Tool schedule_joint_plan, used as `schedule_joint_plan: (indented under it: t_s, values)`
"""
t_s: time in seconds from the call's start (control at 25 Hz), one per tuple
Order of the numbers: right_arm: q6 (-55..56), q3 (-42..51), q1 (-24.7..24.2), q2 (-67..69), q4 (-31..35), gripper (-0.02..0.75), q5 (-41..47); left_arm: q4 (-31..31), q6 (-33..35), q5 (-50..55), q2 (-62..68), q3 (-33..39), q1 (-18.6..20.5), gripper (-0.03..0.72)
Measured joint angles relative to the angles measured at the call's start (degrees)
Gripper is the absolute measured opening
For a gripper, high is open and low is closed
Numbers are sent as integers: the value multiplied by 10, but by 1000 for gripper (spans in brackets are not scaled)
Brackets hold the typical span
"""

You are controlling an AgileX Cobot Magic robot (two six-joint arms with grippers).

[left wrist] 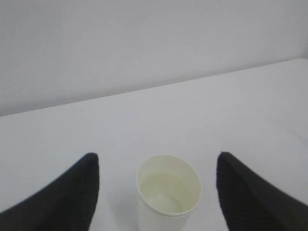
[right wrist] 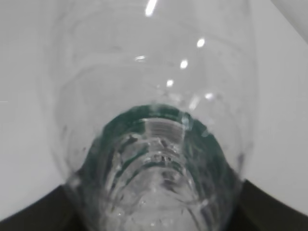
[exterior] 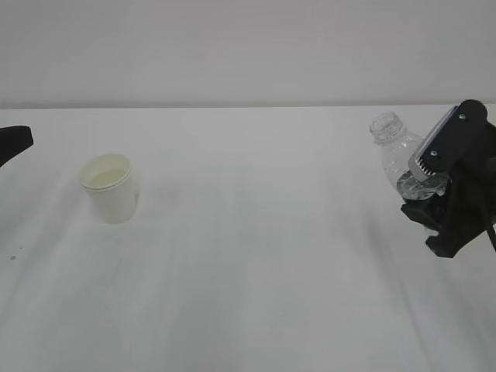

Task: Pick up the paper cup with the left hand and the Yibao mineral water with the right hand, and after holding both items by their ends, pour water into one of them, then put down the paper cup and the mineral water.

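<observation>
Only close up: green label (right wrist: 159,139) inside the clamped Yibao mineral water (right wrist: 154,120).

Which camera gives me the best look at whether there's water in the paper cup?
The left wrist view: it looks down into the paper cup standing beyond the open fingers, and a pale liquid line shows inside. The exterior view shows the cup smaller and side-on, its inside less clear. The right wrist view shows only the bottle.

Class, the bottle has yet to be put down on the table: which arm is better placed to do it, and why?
Right. The right gripper is shut on the bottle above the table. The left gripper stands open clear of the cup, which sits on the table.
</observation>
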Motion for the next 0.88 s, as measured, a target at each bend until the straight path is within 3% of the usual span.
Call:
schedule_joint_plan:
  t_s: [0.08, 0.28, 0.52, 0.8, 0.88]
  values:
    - [-32, 0, 0, 0, 38, 427, 0, 0, 0, 0, 0, 0, 0, 542]
    - [-201, 0, 0, 0, 217, 426, -4, 0, 0, 0, 0, 0, 0, 540]
    - [-337, 0, 0, 0, 374, 426, -21, 0, 0, 0, 0, 0, 0, 540]
    - [-557, 0, 0, 28, 658, 426, -81, 0, 0, 0, 0, 0, 0, 539]
    - [-587, 2, 0, 42, 706, 426, -106, 0, 0, 0, 0, 0, 0, 539]
